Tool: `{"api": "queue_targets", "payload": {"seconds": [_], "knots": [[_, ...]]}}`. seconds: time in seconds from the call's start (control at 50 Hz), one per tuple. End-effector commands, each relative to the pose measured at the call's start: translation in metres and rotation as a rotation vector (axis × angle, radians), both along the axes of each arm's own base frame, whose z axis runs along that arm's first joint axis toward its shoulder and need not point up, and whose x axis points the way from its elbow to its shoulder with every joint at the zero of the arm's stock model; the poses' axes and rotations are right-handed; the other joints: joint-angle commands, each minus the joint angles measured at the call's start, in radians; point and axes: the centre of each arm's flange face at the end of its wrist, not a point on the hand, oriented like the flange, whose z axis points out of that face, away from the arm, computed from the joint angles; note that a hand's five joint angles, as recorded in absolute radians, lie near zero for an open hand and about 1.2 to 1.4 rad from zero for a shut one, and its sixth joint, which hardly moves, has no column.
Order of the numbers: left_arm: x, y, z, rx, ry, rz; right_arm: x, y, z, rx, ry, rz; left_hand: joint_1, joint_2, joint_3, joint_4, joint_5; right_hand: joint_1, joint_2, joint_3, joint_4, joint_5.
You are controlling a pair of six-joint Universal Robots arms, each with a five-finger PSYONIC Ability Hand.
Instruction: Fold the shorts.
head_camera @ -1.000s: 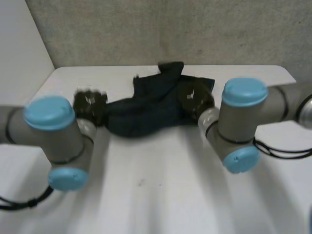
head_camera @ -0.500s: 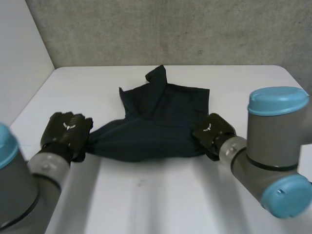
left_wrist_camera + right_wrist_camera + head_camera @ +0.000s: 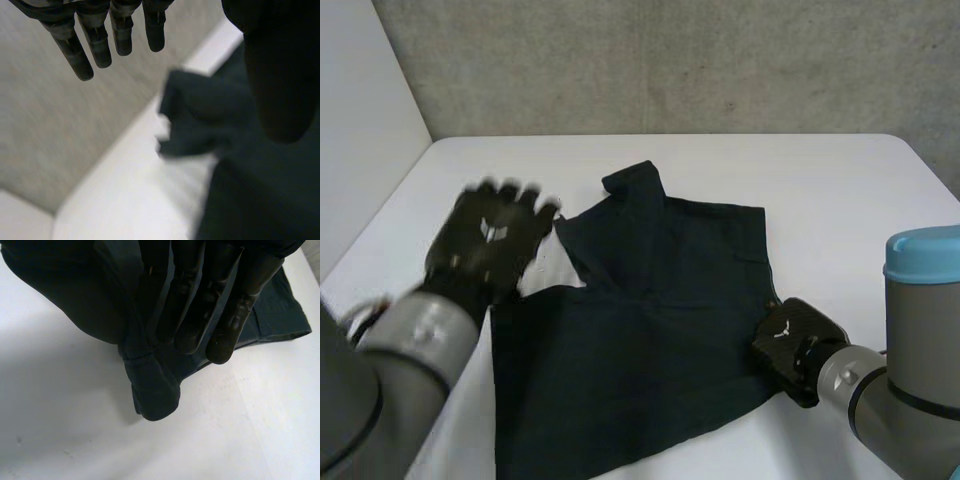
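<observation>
Shorts (image 3: 640, 340) lie spread for folding on the table (image 3: 820, 190), left robot hand (image 3: 492, 235) open beside them, right robot hand (image 3: 790, 340) pinching one edge; the left likely needs a grasp next.

Head cam sits between and behind my arms, looking down at the white table (image 3: 840, 200) with the grey wall (image 3: 670, 60) at the far side. It's wide enough to get both arms. Left wrist cam looks along my left hand (image 3: 95, 45), raised above the table, facing the table's far edge and that same wall. Right wrist cam looks along my right hand (image 3: 200, 305), right up near the tabletop. All three catch the shorts (image 3: 650, 330) and some table.
</observation>
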Motion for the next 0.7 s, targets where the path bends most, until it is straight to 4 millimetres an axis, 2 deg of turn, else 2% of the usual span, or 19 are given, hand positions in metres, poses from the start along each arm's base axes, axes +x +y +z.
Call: {"api": "queue_targets", "payload": {"seconds": [0.02,0.04,0.08,0.14,0.18,0.2,0.28,0.38,0.48,0.56,0.58,0.7], "knots": [[-0.019,-0.084,-0.010,-0.100,0.039,-0.188,-0.001,0.002,-0.007,-0.015,-0.010,-0.003,0.095,0.097,0.090,0.096,0.100,0.427,0.228,0.215,0.205,0.233],[-0.022,-0.098,-0.018,-0.091,0.025,-0.227,-0.002,0.003,-0.009,-0.015,-0.010,-0.003,0.104,0.106,0.099,0.105,0.108,0.427,0.228,0.215,0.205,0.233],[-0.027,-0.111,-0.030,-0.075,0.011,-0.262,-0.002,0.004,-0.011,-0.018,-0.011,-0.003,0.113,0.115,0.108,0.114,0.117,0.427,0.228,0.215,0.205,0.233],[-0.037,-0.138,-0.051,-0.062,-0.017,-0.267,-0.002,0.005,-0.015,-0.027,-0.017,-0.004,0.160,0.161,0.154,0.161,0.164,0.427,0.228,0.215,0.205,0.233],[-0.041,-0.148,-0.060,-0.056,-0.037,-0.262,-0.002,0.005,-0.016,-0.030,-0.021,-0.005,0.183,0.185,0.178,0.184,0.188,0.427,0.228,0.215,0.205,0.233],[-0.041,-0.160,-0.072,-0.046,-0.068,-0.252,-0.003,0.005,-0.017,-0.030,-0.021,-0.004,0.207,0.208,0.201,0.208,0.211,0.427,0.228,0.215,0.205,0.233],[-0.044,-0.177,-0.097,-0.008,-0.150,-0.259,-0.003,0.005,-0.018,-0.027,-0.020,-0.007,0.274,0.276,0.269,0.275,0.279,0.427,0.228,0.215,0.205,0.233],[-0.048,-0.186,-0.123,0.045,-0.207,-0.273,-0.003,0.005,-0.019,-0.027,-0.020,-0.009,0.280,0.282,0.275,0.281,0.285,0.427,0.228,0.215,0.205,0.233],[-0.052,-0.199,-0.130,0.030,-0.208,-0.269,-0.004,0.005,-0.020,-0.025,-0.022,-0.014,0.421,0.422,0.415,0.422,0.425,0.427,0.228,0.215,0.205,0.233],[-0.053,-0.208,-0.138,0.023,-0.213,-0.248,-0.006,0.003,-0.021,-0.024,-0.022,-0.025,0.881,0.883,0.875,0.882,0.885,0.427,0.228,0.215,0.205,0.233],[-0.052,-0.213,-0.138,0.014,-0.221,-0.205,-0.007,0.002,-0.022,-0.023,-0.021,-0.030,1.155,1.157,1.150,1.156,1.160,0.427,0.228,0.215,0.205,0.233],[-0.041,-0.221,-0.132,-0.006,-0.262,0.024,-0.009,0.000,-0.022,-0.023,-0.021,-0.039,1.170,1.171,1.164,1.171,1.174,0.427,0.228,0.215,0.205,0.233]]}}
